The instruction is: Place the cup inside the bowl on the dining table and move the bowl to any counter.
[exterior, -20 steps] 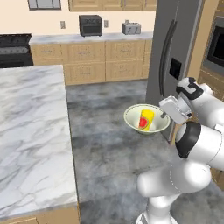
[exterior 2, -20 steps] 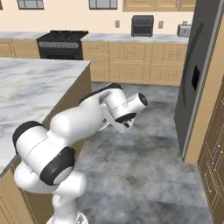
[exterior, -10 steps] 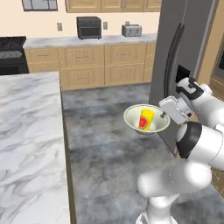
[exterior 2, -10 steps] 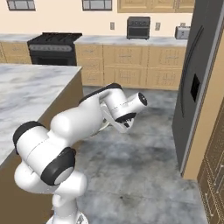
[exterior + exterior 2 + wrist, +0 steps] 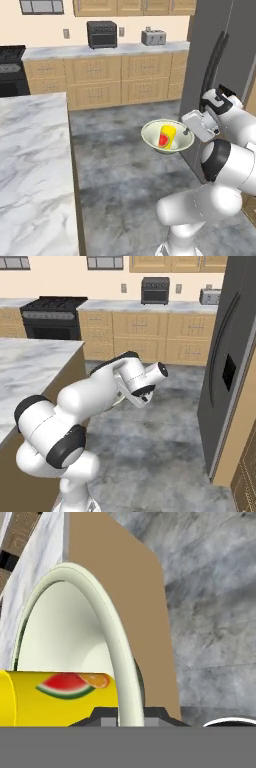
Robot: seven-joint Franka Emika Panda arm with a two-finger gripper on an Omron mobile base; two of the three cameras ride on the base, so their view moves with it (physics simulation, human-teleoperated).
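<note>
Cup (image 5: 167, 137) lies tilted inside the bowl (image 5: 150, 136), whose rim the end effector (image 5: 189, 132) pinches over the floor.

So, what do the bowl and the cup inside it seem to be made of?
The bowl looks like glazed ceramic: pale cream-green, smooth, with a thick rounded rim. The cup looks like glossy plastic or painted ceramic: flat bright yellow with a printed watermelon picture. Neither is certain in this rendering.
</note>
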